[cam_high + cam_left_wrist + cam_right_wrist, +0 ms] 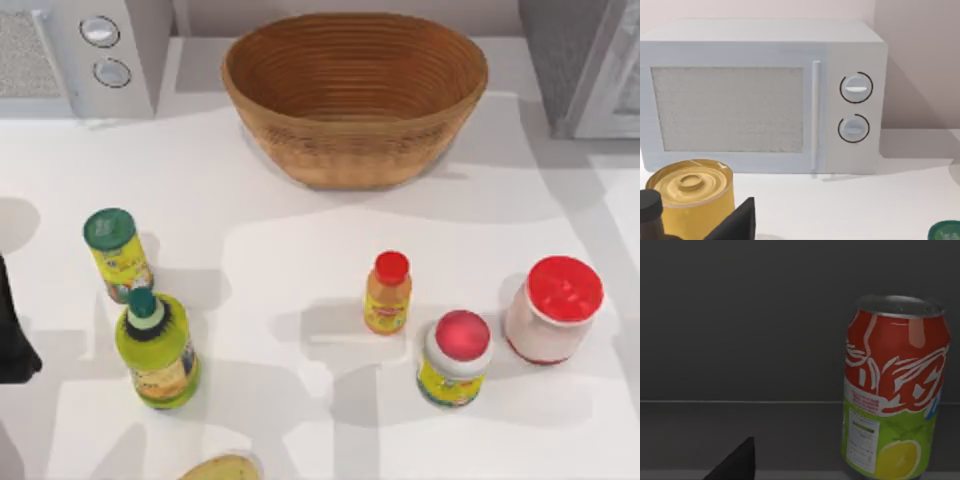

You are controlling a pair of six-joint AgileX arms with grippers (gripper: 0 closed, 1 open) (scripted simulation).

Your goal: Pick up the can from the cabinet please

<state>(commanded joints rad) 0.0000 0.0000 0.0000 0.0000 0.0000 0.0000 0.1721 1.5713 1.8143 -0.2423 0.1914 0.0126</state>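
Reaching into the dark cabinet at the bench's far right corner, the right gripper, grip unclear, must next close around the upright can

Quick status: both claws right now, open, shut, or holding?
Left claw: cannot tell, near the yellow tin.
Right claw: cannot tell, facing the can, not holding it.

From above, my left arm is cut off by the left edge, the cabinet by the top-right corner, the microwave by the top-left. A yellow fruit barely pokes in at the bottom edge. On my right wrist view, the can loses its base at the frame's edge, and only one dark fingertip shows.
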